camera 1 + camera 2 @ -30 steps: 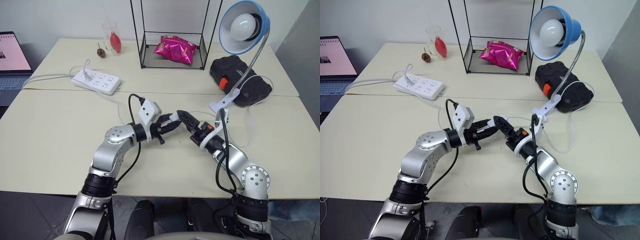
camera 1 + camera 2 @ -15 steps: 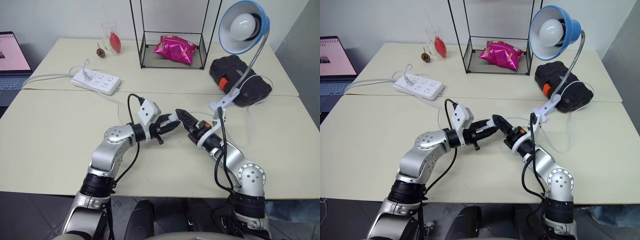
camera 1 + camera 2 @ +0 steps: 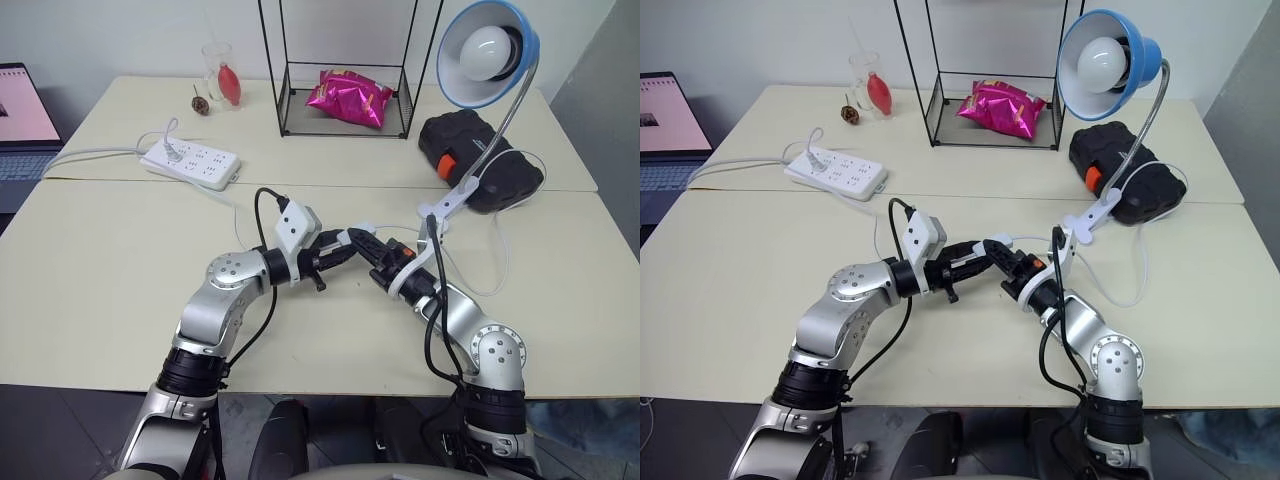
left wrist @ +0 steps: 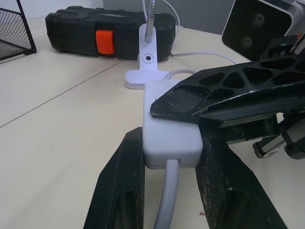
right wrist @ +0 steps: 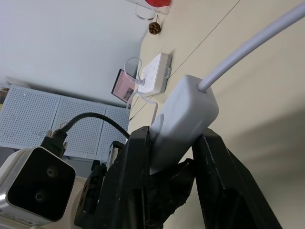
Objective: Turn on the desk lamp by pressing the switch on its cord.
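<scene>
The small white switch (image 3: 360,233) is held just above the table's middle, and my left gripper (image 3: 346,244) is shut on its sides, as the left wrist view shows (image 4: 169,128). From the other side my right gripper (image 3: 370,245) is shut on the switch (image 5: 187,116), one black finger (image 4: 224,95) lying flat on its top face. The thin white cord (image 3: 501,268) loops off to the right toward the desk lamp's clip base (image 3: 446,206). The desk lamp (image 3: 487,54), with its blue shade and white bulb, stands at the back right.
A white power strip (image 3: 192,162) lies at the back left with a laptop (image 3: 20,110) beyond it. A wire rack (image 3: 345,70) holds a pink bag (image 3: 349,98). A black case (image 3: 482,160) sits behind the clip base. A glass (image 3: 221,72) stands at the far edge.
My right gripper's fingers have closed from wide open onto the switch. The left gripper and the switch have stayed where they were. The lamp looks unchanged.
</scene>
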Tool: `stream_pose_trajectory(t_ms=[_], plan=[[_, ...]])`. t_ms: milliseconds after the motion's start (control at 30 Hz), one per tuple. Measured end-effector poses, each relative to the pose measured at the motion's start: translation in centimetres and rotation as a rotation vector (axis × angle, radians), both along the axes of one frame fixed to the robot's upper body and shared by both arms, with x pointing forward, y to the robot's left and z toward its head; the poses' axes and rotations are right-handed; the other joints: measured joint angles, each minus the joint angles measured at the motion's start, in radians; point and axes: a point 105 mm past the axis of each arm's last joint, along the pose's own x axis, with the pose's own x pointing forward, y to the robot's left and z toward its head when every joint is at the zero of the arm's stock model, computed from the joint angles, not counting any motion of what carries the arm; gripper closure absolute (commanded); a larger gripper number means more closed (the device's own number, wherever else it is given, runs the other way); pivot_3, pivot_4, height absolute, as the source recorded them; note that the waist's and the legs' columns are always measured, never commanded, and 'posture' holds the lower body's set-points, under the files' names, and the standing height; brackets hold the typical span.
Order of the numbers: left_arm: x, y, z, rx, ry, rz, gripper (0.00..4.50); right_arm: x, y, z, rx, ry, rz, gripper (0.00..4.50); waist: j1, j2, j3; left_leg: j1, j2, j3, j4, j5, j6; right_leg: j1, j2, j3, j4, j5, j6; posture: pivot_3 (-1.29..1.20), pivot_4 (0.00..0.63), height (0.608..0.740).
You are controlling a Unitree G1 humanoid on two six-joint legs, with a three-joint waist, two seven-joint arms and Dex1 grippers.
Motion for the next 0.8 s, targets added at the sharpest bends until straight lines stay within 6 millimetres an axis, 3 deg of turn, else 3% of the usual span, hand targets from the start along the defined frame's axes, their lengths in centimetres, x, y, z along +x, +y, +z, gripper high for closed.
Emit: stream_pose_trajectory(t_ms=[233,267,300,433,800], plan=[[-0.01,-0.01,0.07,-0.004,-0.003,-0.001,3.39,-0.01,-0.02,0.07,0.012,0.000,0.002,3.62,-0.001,0.000,0.000,0.000,0.000,0.000,-0.001,0.000,0.000,-0.001,0.000,0.000,0.000,0.000,0.000,0.00,0.150,0.740],[-0.01,-0.02,0.08,-0.004,-0.004,-0.001,3.39,-0.01,-0.03,0.08,0.013,0.000,0.003,2.93,-0.001,0.000,0.000,0.000,0.000,0.000,-0.002,0.000,0.000,-0.001,0.000,0.000,0.000,0.000,0.000,0.00,0.150,0.740],[-0.01,-0.01,0.06,-0.002,-0.004,-0.001,3.39,-0.01,-0.04,0.09,0.013,-0.001,0.003,2.86,-0.001,0.000,0.000,0.000,0.000,0.000,-0.002,0.000,0.000,-0.001,0.000,0.000,0.000,0.000,0.000,0.00,0.150,0.740],[-0.09,-0.18,-0.08,0.002,-0.001,-0.006,3.40,-0.02,-0.07,0.20,0.021,-0.004,0.004,1.85,-0.002,0.000,0.000,0.000,0.000,0.000,-0.002,0.000,0.000,-0.001,0.000,0.000,0.000,0.000,-0.001,0.00,0.150,0.740],[-0.07,-0.16,-0.12,0.003,-0.001,-0.003,3.40,-0.04,-0.78,0.01,0.061,0.037,-0.021,1.83,-0.003,0.000,0.000,0.000,0.000,0.000,-0.003,0.000,0.000,-0.001,0.000,0.000,0.000,0.000,-0.001,0.00,0.150,0.740]])
